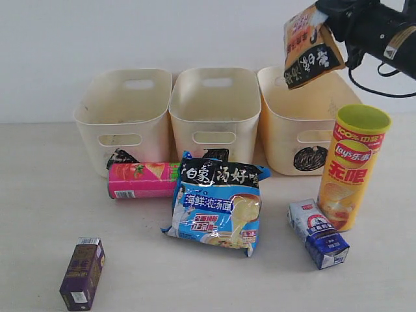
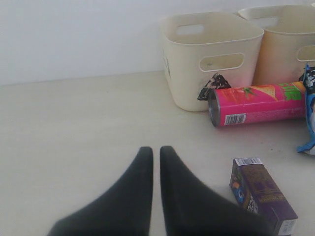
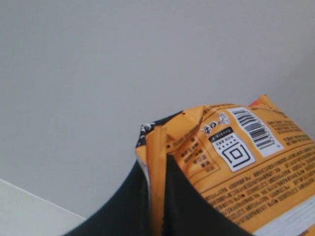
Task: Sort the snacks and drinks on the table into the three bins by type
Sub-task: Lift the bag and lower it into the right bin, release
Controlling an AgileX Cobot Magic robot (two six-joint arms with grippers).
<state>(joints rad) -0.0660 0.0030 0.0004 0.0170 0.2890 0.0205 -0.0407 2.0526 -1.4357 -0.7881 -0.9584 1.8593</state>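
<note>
Caught the right gripper (image 3: 156,164) pinched shut on the top edge of the orange-black noodle packet (image 1: 311,49), dangling it high in the air and, judging by the exterior view, roughly above the right bin (image 1: 279,130) — so held, not dropped in yet. Found the left gripper (image 2: 155,151) with its jaws closed up to a thin slit and nothing between them, parked well above the table (image 1: 39,214), back from the dark purple carton (image 2: 263,199). Couldn't spot anything inside the left bin (image 1: 91,130), the middle bin (image 1: 188,117) or the right one, though with the floors partly hidden from every view. Counted five things sitting out on the table: the pink tube (image 1: 143,180) lying on its side just in front of the left and middle bins, the blue-black packet (image 1: 218,208) flat in front of the middle bin and overlapping the tube's end, the orange-yellow tube (image 1: 351,169) upright in front of the right bin, the blue and white carton (image 1: 318,233) lying near its foot, and the purple carton well apart at the near left. Made out a black circle scribble (image 1: 310,158) on the right bin; couldn't read the other two marks, half covered by the tube and the packet. Would call this barely started — one packet in transit, nothing confirmed sorted, two tubes, one packet and both cartons to go.
</note>
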